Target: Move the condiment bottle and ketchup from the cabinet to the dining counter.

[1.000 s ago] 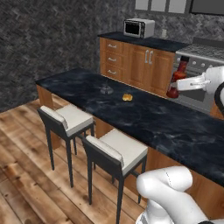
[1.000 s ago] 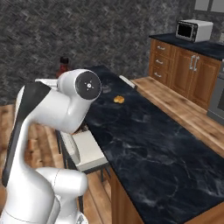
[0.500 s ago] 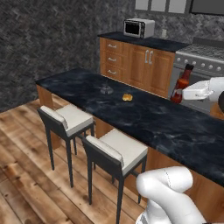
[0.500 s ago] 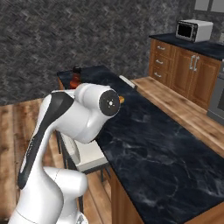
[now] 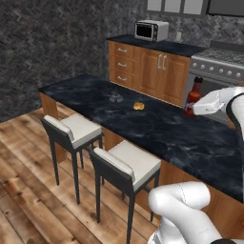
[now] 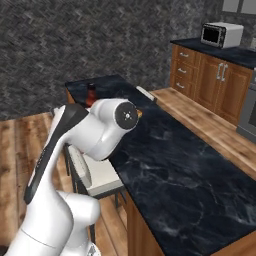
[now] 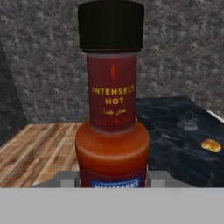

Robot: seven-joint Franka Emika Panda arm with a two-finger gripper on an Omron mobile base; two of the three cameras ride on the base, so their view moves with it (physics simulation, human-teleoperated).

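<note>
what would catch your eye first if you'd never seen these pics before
The condiment bottle dominates the hand view: dark red with a black cap, labelled "INTENSELY HOT", upright in the hand above the dining counter. Next, the robot's bulky white arm looms across the right base view. Two white-cushioned bar stools stand along the counter's near side, and a small orange item lies on its top.

Count: one condiment bottle [image 7: 112, 113]; three bar stools [image 5: 75, 131]; one microwave [image 5: 151, 30]; one small orange item [image 5: 138, 106]; one glass [image 5: 115, 97].
</note>
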